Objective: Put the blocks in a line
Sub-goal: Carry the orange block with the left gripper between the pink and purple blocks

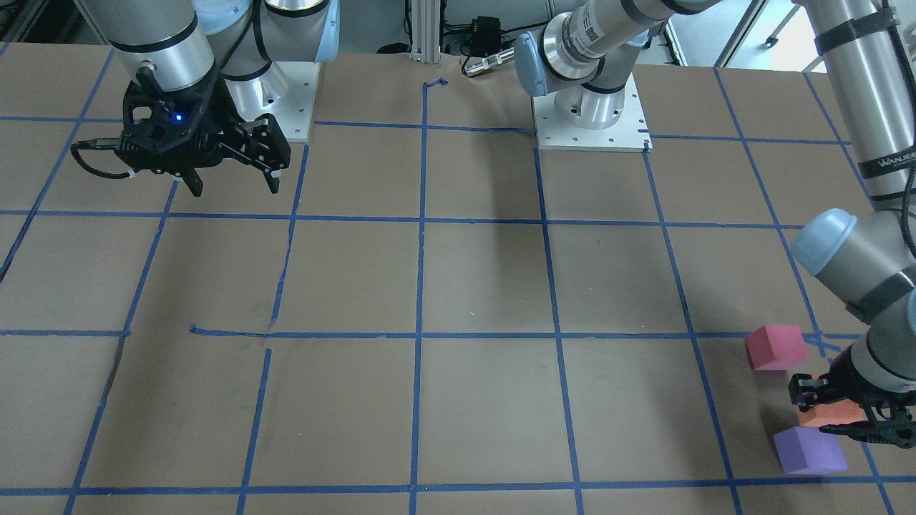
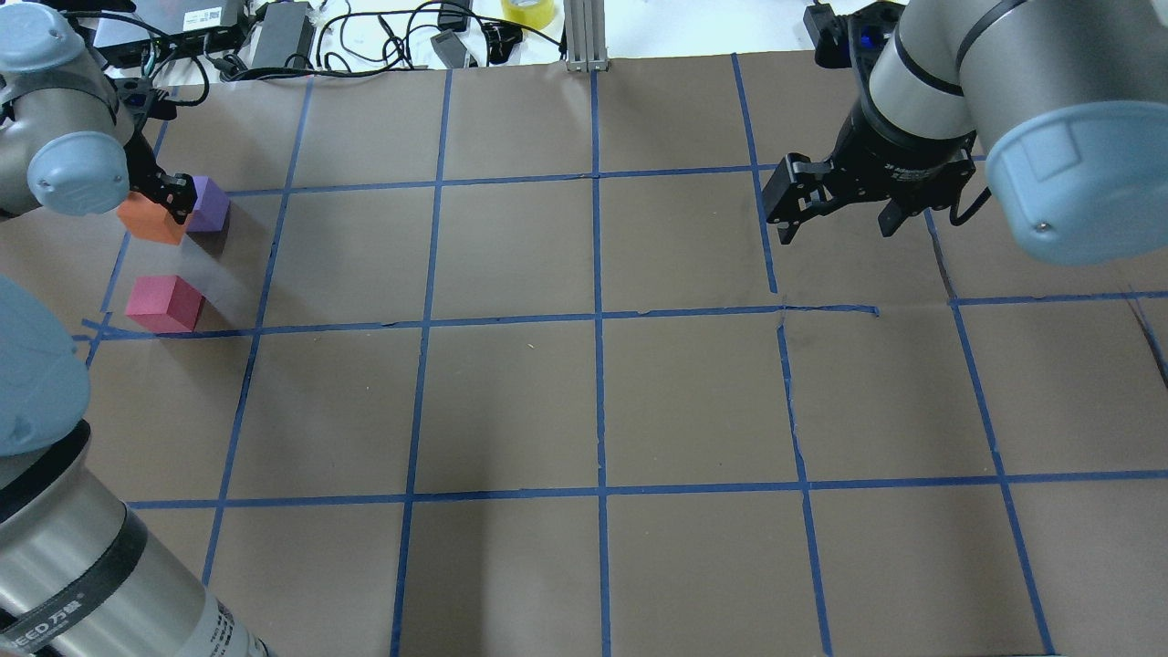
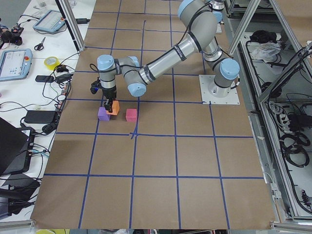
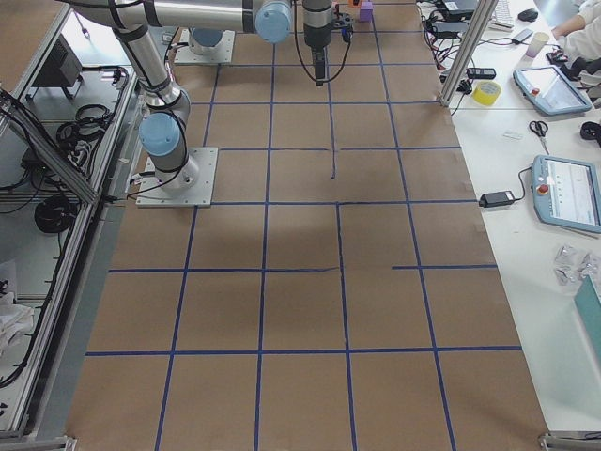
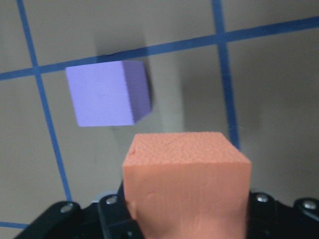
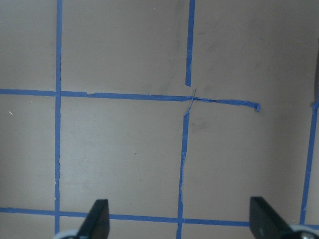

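Note:
My left gripper (image 2: 164,205) is shut on the orange block (image 2: 151,219), which fills the lower middle of the left wrist view (image 5: 187,186) and also shows in the front view (image 1: 834,413). The purple block (image 2: 210,203) lies right beside it, seen at upper left in the left wrist view (image 5: 107,93) and in the front view (image 1: 809,449). The pinkish-red block (image 2: 164,304) lies apart, nearer the robot (image 1: 776,347). My right gripper (image 2: 835,224) is open and empty above the table's right side (image 1: 232,182); its fingertips (image 6: 97,219) frame bare paper.
The table is brown paper (image 2: 593,401) with a blue tape grid. Cables, power bricks and a yellow tape roll (image 2: 527,11) lie beyond the far edge. The arm bases (image 1: 590,118) stand at the robot's side of the table.

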You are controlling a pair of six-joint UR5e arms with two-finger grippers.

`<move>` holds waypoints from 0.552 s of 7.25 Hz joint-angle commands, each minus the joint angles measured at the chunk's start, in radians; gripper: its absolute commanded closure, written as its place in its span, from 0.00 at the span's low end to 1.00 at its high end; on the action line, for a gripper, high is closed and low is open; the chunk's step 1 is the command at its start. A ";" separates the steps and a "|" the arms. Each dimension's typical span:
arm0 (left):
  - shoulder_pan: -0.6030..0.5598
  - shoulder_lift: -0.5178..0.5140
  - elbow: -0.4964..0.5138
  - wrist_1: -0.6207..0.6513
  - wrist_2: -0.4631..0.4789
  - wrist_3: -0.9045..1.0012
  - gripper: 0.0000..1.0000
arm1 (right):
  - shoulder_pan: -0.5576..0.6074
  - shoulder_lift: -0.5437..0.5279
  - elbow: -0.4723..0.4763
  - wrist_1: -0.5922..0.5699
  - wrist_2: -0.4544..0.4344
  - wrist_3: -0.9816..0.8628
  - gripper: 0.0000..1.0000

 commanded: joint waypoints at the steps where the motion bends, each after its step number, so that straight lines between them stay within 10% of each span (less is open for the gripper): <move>1: 0.036 -0.035 0.042 -0.044 -0.073 0.022 1.00 | 0.000 -0.002 0.000 0.003 0.000 0.004 0.00; 4: 0.052 -0.026 0.036 -0.104 -0.163 0.018 1.00 | 0.000 0.000 0.000 0.001 0.000 0.008 0.00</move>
